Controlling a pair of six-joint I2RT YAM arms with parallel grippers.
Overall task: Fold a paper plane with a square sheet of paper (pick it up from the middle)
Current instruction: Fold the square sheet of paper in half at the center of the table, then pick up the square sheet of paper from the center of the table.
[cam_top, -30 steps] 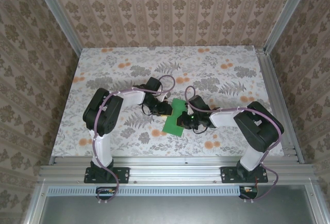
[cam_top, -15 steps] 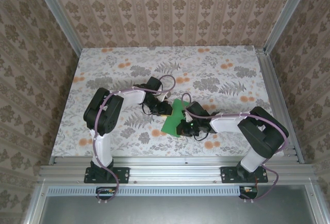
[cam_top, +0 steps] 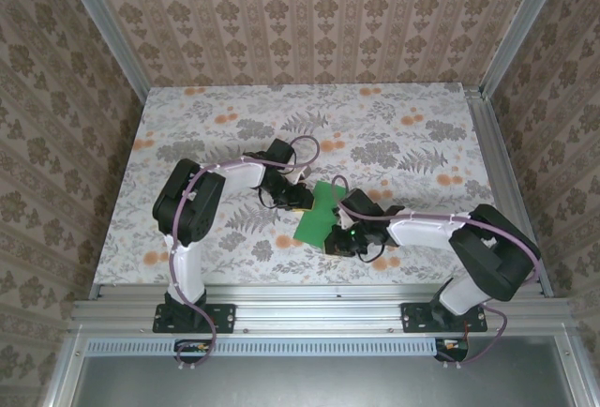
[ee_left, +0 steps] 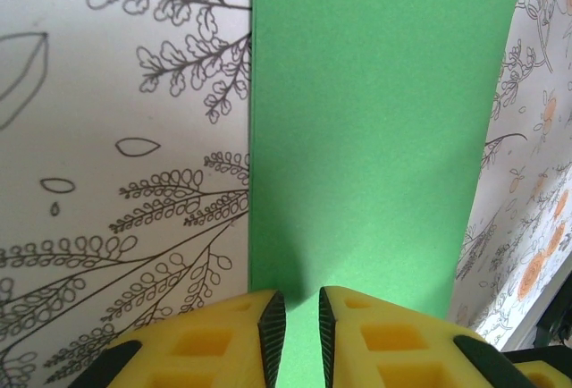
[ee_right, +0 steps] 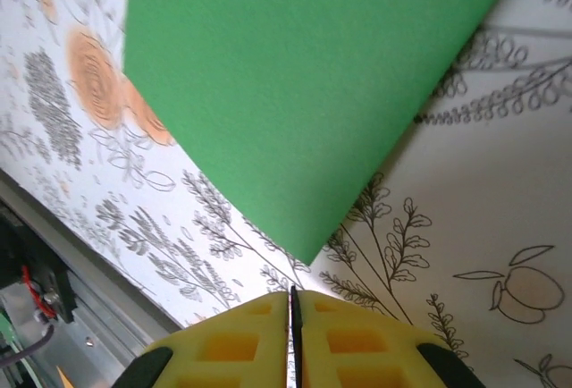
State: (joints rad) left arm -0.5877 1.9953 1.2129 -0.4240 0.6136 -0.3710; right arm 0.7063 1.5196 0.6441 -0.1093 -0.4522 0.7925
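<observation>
Paper (cam_top: 314, 218) flat on desk (cam_top: 422, 144); long axis runs straight ahead from left claw (ee_left: 298, 325), tips on its end, narrow gap, grip unclear; right claw (ee_right: 292, 303) slightly open, empty, paper's corner just ahead; left arm nearer.

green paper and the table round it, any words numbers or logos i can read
None can be read. The square sheet of paper is plain green; the tabletop carries only drawn leaves and flowers. Any marking on the arm bases is too small to tell.
</observation>
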